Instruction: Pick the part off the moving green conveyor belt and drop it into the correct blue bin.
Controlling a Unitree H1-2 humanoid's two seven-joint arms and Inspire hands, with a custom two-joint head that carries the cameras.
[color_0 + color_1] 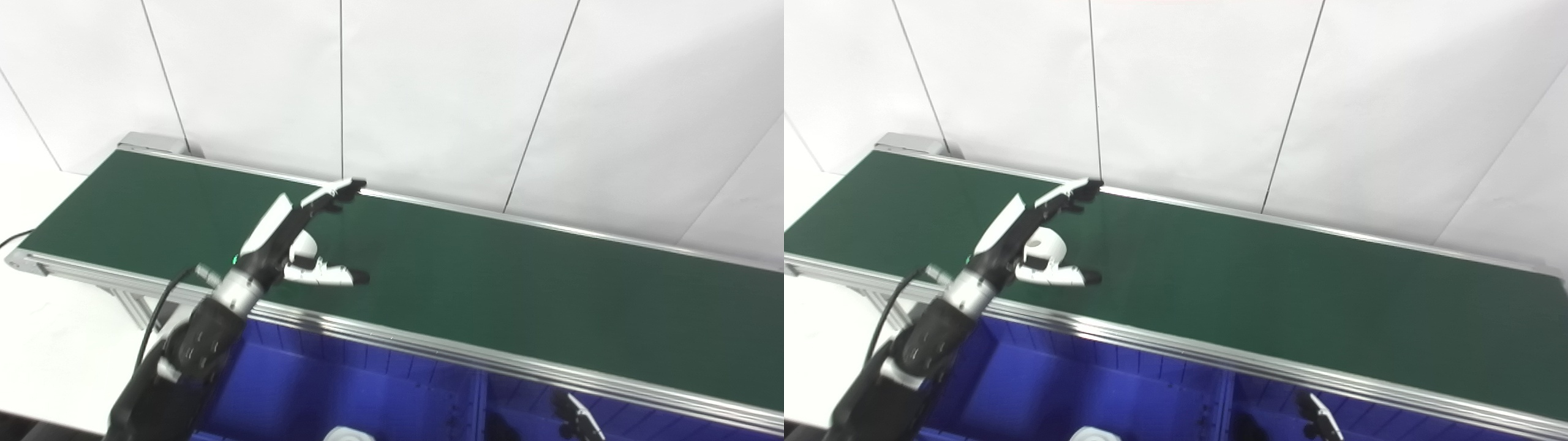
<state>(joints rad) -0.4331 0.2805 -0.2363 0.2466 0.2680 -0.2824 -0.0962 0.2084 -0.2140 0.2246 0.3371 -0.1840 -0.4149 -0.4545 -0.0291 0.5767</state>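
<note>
While the green conveyor belt [490, 269] shows a white part, the left hand [300, 242] hangs over its left stretch, fingers spread, holding nothing. Right hand [579, 419]: barely visible over the near blue bin [343, 386], state unclear. Nearer hand: the left.

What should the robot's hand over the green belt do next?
Probably lower and close on the part. The left hand hangs open above the belt, and a white part shows on the belt to grab.
</note>
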